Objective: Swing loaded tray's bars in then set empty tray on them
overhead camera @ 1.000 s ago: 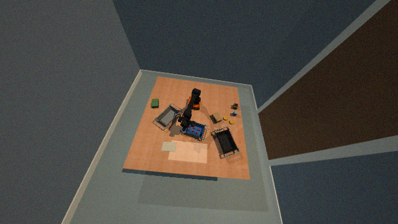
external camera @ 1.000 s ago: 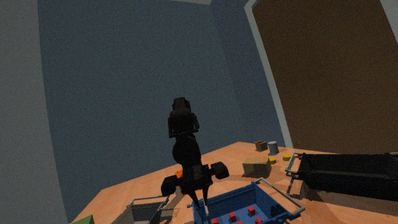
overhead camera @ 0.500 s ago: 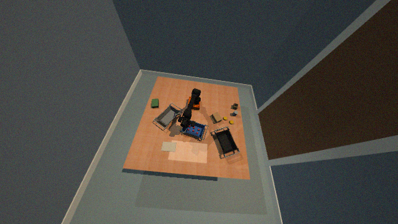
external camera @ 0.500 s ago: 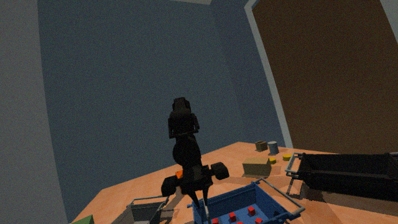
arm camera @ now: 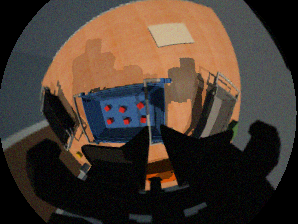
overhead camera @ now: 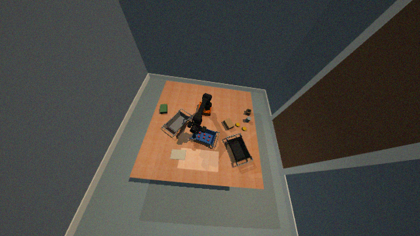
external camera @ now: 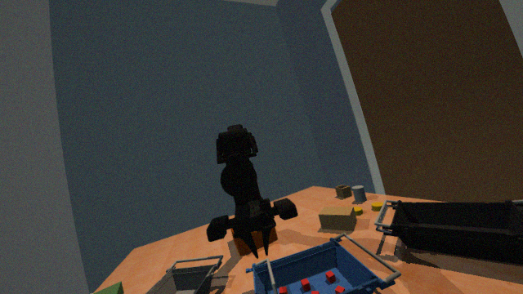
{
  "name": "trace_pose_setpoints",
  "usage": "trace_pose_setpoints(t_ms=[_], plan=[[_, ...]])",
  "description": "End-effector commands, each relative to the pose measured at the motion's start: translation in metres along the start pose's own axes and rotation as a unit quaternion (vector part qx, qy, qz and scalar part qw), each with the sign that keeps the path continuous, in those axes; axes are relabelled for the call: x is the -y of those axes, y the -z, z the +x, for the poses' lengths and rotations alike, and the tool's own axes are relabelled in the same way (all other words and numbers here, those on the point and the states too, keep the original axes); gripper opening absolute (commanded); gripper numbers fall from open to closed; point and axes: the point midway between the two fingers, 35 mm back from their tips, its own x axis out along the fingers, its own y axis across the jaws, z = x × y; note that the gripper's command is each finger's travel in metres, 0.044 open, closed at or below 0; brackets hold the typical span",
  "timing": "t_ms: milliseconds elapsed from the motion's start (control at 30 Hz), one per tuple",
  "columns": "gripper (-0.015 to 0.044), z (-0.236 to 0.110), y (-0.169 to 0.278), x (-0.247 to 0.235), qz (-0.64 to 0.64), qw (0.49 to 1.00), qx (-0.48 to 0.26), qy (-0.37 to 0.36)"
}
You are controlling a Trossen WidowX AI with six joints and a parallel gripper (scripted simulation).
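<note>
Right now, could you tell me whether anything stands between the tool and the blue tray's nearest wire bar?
Nothing visible does: the tool hangs by the blue tray's end, and only air separates its tips from that wire bar.

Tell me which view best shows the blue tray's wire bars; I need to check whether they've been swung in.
The wrist view: one bar still hangs out over the blue tray's end, the other stands across its top. In the top view the bars are too small to judge. The exterior view cuts the tray off at the bottom.
</note>
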Motion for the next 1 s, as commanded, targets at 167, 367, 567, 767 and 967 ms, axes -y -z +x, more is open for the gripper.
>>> trace_pose_setpoints(t_ms=[167, 367, 567, 767, 967], plan=[[0.0082, -0.101, 0.008, -0.001, 0.0, 1.0, 0.03, 0.0], [0.0082, -0.055, -0.007, -0.047, -0.005, 1.0, 0.01, -0.009], [0.0082, -0.014, -0.014, -0.14, -0.005, 1.0, 0.005, -0.01], [0.0082, 0.03, 0.008, -0.236, -0.004, 1.0, 0.001, -0.009], [0.0082, 0.035, 0.012, -0.246, -0.004, 1.0, 0.0, -0.009]])
